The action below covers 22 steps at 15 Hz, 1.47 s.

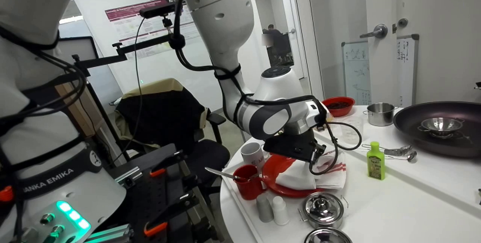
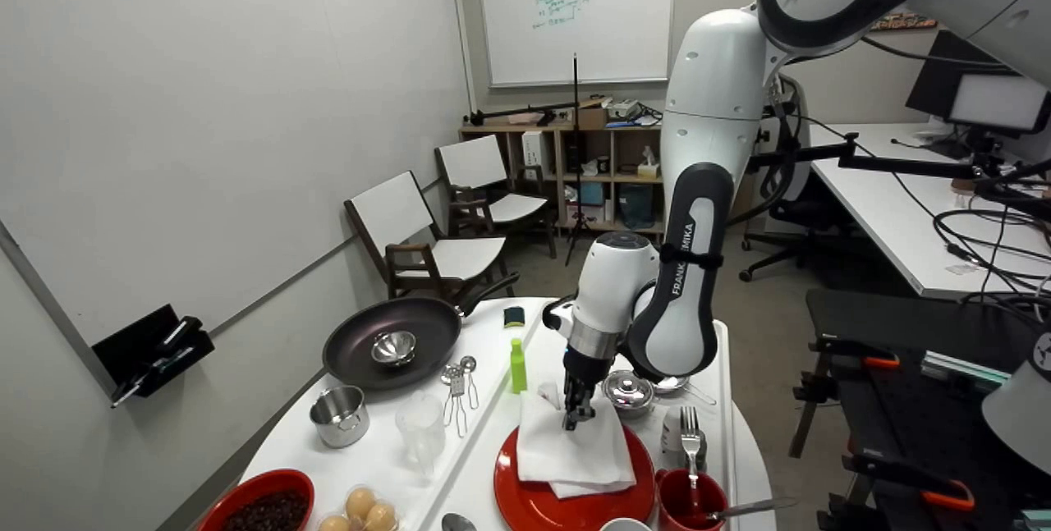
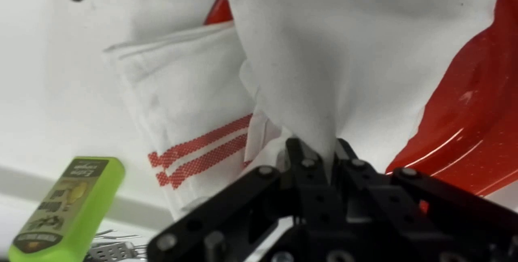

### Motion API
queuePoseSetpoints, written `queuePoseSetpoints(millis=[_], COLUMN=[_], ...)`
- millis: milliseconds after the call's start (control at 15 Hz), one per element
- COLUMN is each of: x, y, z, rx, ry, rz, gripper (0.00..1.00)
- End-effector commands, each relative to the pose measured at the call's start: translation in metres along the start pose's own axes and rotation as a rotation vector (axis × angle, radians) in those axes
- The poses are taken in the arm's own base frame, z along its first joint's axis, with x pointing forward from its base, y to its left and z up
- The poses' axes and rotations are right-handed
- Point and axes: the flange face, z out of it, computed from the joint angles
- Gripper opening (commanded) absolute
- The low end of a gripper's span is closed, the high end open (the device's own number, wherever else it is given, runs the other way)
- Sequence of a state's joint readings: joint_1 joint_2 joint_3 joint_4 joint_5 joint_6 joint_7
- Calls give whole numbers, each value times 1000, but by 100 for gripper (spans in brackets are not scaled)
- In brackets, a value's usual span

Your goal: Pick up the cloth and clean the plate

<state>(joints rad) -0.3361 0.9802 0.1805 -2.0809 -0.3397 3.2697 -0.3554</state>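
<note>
At the lower middle of the wrist view, the fingers (image 3: 306, 179) are closed on a raised fold of the white cloth (image 3: 396, 51), which gathers between their tips. Most of the cloth lies over the red plate (image 3: 473, 108), whose bare surface shows down the right side of that frame; left of centre, the red-striped end reaches past the rim, over the desk (image 1: 417, 213). The hold looks good enough for wiping, though it seems to take only that one fold, so under drag the cloth could slip free or bunch into a ridge and leave much of the plate unwiped. Pressing too low might drive the hard tips into the plate and shove it sideways, since nothing visible pins it down. It could then bump the red cup (image 1: 248, 189), just beside it in both exterior views, where the fork (image 2: 690, 439) and knife (image 2: 751, 507) lean out over the edge and would probably tip or rattle loose. A push toward the lidded pot (image 1: 323, 210), near the rim and low in the frame, right of centre, in an exterior view, risks a similar knock. If the striped end swings wide on a long stroke, it may also brush the green bottle (image 1: 376, 166), upright and apart from the plate farther right in that same frame.
</note>
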Motion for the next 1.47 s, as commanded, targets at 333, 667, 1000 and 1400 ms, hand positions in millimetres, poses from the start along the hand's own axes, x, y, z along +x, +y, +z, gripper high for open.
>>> queuePoseSetpoints(millis=[333,667,1000,1400], x=[-2,5,1,0], y=[-88,-71,-23,-12], z=[9,8,-3,0], rx=[74,52,2,-20], ry=[-34,-29,-11,-20], rz=[-188,-149,-61,-60], gripper=[3,3,3,3])
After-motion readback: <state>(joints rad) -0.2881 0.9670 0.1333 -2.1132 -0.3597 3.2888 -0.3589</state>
